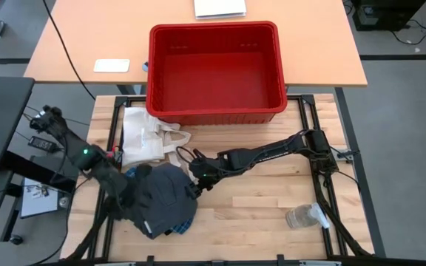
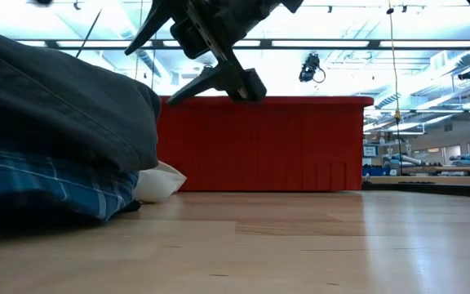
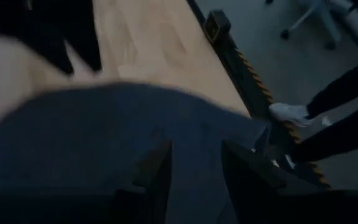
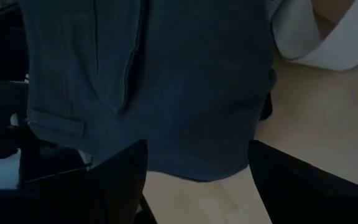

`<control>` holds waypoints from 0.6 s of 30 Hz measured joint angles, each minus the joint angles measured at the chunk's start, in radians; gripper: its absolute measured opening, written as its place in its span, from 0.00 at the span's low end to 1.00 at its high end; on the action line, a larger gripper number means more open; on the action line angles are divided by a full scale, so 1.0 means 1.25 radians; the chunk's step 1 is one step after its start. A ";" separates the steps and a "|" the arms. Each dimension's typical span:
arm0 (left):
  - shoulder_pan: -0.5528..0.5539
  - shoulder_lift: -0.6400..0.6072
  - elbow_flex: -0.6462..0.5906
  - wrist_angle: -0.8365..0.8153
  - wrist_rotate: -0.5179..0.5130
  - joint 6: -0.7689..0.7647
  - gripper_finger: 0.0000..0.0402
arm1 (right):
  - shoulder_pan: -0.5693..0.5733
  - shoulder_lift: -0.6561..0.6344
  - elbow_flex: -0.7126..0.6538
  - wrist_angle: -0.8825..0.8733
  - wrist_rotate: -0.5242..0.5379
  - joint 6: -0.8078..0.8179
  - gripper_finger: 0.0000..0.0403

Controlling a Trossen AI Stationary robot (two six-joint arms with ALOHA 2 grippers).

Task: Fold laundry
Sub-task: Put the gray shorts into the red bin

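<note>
**Dark grey garment (image 2: 55, 98) right up front, bunched over the plaid shirt (image 2: 47, 192) — a heap, not a fold yet**

Both down at the front-left part of the table (image 2: 300, 245), with the cream tote bag (image 1: 143, 137) just behind them. Right gripper (image 1: 195, 186) hanging wide open just off the heap's right edge, above the wood, nothing in it. Left gripper (image 1: 126, 193) up over the heap's left side — can't tell whether clamped on the grey cloth or not. Guessing at the trouble from here: could easily pinch both layers at once and drag the plaid along with the grey. Might also snag a tote strap, being that near. Could pull the whole bundle off the table's front edge, it's that close. Uneven tugging from the two sides likely to bunch things up, not flatten them.
</note>
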 joint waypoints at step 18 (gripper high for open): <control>0.016 -0.209 -0.361 -0.009 -0.043 -0.243 0.36 | 0.001 -0.003 -0.272 0.445 0.003 0.224 0.71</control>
